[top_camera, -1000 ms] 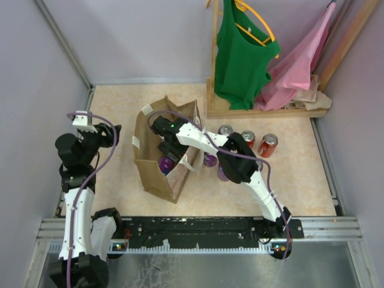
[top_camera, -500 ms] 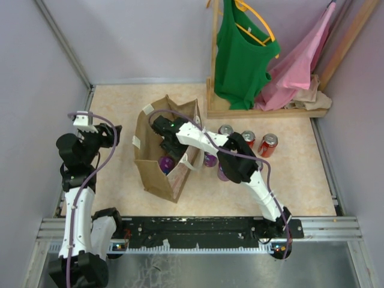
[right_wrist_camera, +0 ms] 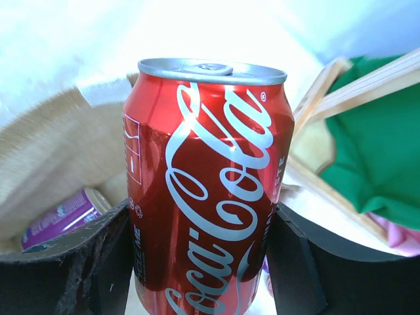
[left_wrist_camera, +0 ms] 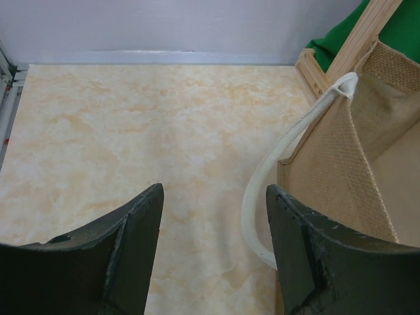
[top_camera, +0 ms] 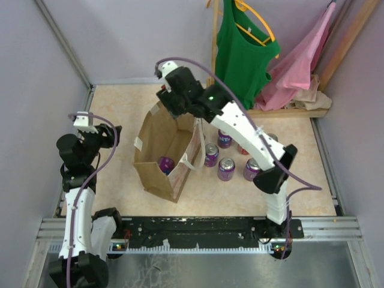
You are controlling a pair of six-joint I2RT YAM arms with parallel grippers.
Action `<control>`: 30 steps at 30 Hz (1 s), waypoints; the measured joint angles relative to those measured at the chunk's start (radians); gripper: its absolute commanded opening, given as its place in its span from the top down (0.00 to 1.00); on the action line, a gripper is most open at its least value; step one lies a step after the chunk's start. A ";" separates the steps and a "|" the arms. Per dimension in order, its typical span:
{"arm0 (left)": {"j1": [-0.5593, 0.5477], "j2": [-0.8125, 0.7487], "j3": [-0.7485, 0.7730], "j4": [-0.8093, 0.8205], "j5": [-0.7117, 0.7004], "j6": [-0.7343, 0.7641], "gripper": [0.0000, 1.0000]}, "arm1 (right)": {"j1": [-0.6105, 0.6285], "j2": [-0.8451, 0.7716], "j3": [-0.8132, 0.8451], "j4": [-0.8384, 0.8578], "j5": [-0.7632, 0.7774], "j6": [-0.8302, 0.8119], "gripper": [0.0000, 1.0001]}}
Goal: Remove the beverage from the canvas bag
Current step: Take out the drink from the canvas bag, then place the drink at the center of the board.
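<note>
Now, can (right_wrist_camera: 210, 170): upright, long axis vertical, just above bag's (top_camera: 157, 183) far rim.
Right gripper (right_wrist_camera: 200, 262): clamped on can.
Left gripper (left_wrist_camera: 213, 243): wide, empty, left of bag.
Purple can (top_camera: 166, 163): inside bag.

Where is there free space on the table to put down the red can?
Free: the table at its right front, between the purple cans and the right edge; also its far left, between the canvas bag and the back wall. Crowded: just right of the bag, where the cans stand.
</note>
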 measured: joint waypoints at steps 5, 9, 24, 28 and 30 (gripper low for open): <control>-0.002 0.000 -0.001 0.000 -0.001 0.002 0.30 | 0.000 -0.132 0.039 0.003 0.027 -0.007 1.00; -0.003 0.000 -0.001 0.000 -0.001 0.002 0.30 | -0.001 -0.146 0.027 -0.002 0.039 -0.006 1.00; -0.012 0.006 -0.003 0.003 0.002 0.001 0.31 | -0.001 -0.584 -0.848 0.510 0.028 0.002 1.00; -0.017 0.006 -0.003 0.008 0.010 0.001 0.31 | -0.001 -0.785 -0.987 0.744 0.011 0.000 1.00; -0.017 0.006 -0.003 0.011 0.011 0.003 0.31 | -0.001 -0.872 -1.067 0.880 -0.007 -0.008 1.00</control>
